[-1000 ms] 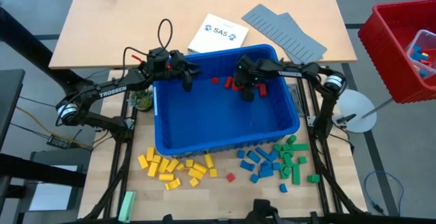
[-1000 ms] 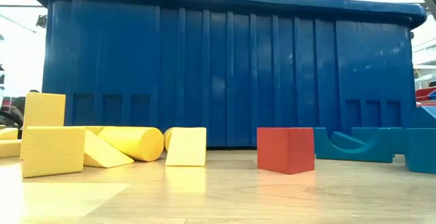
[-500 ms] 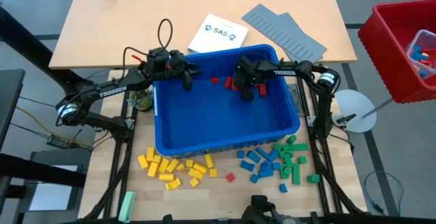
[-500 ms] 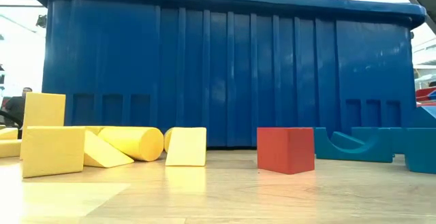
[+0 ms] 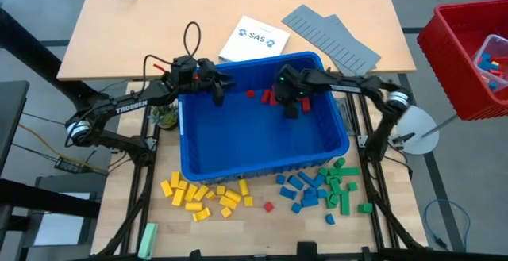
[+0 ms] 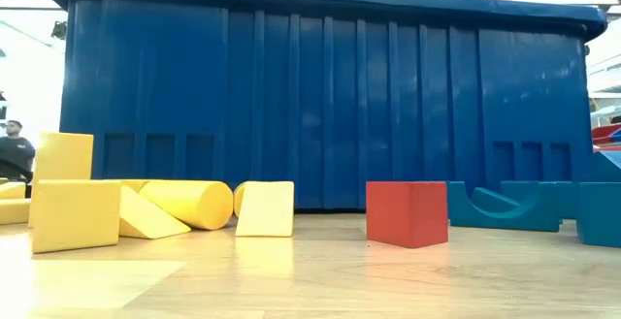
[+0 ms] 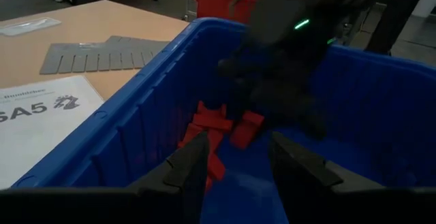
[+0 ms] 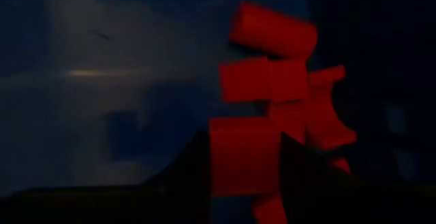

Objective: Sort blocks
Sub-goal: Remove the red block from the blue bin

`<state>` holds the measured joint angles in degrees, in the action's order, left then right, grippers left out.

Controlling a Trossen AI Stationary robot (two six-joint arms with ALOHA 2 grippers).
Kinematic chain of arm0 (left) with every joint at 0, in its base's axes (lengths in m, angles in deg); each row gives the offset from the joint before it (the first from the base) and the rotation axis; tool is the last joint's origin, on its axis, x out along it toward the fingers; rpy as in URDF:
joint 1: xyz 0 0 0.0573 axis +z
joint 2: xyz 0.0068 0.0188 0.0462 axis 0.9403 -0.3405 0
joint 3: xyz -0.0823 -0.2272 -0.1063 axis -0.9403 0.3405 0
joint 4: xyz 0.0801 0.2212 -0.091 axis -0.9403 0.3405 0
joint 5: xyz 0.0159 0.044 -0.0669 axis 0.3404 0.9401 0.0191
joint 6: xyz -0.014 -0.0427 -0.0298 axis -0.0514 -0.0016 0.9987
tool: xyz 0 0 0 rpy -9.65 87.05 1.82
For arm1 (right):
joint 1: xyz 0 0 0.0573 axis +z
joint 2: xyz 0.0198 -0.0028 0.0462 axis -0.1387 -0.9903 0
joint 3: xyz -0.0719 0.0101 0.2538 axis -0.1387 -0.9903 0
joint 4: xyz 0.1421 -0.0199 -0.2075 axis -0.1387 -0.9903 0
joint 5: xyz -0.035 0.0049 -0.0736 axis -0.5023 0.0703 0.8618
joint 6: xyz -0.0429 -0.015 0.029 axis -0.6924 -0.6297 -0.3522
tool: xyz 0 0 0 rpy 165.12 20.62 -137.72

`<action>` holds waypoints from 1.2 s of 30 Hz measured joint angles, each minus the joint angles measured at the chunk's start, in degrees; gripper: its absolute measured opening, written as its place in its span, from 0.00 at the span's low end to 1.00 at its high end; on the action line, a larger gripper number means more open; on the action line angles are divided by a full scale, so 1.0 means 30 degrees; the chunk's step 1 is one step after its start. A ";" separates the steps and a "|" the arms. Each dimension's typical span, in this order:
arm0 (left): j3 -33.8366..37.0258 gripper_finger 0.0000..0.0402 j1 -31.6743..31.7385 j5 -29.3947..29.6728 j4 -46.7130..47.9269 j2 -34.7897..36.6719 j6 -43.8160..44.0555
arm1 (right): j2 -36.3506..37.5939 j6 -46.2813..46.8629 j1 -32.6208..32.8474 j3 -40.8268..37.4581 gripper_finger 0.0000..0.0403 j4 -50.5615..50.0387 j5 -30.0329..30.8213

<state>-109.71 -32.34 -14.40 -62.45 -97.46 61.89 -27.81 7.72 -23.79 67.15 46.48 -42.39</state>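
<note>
A blue bin [image 5: 238, 146] stands mid-table. Several red blocks [image 5: 262, 96] lie in a heap on its floor by the far wall. My right gripper [image 5: 290, 107] reaches down into the bin beside them, shut on one red block [image 8: 244, 152]. My left gripper [image 5: 216, 93] hangs open at the bin's far left corner, pointing across at the heap [image 7: 218, 125], with nothing between its fingers. On the table in front of the bin lie yellow blocks [image 5: 202, 196], one red block [image 5: 268, 206], blue blocks [image 5: 300, 189] and green blocks [image 5: 343, 183]. My right gripper pinches the red block between its two fingers [image 8: 300, 173], one on each of two opposite sides [image 8: 218, 156]. The fingers come from above, slanting steeply down into the bin. Whether the block is off the bin floor, I cannot tell.
A red bin [image 5: 468, 55] with blocks stands off the table's right edge. Grey ridged panels [image 5: 329, 35] and a white sheet [image 5: 252, 39] lie behind the blue bin. A pale green bar [image 5: 148, 237] lies at the near left. A person [image 6: 12, 149] shows far off in the room.
My right arm's elbow has swung toward the table's right edge, while its gripper has stayed over the red heap inside the bin. The blocks on the table lie as before.
</note>
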 joint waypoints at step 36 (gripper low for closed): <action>0.0000 0.41 -0.0001 -0.0003 -0.0455 0.0004 0.0000 | 0.3135 1.2527 2.0023 0.0141 0.28 -0.0536 0.2926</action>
<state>-109.71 -32.35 -14.41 -63.82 -97.45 61.89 -18.40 45.30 36.28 67.58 44.87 -33.61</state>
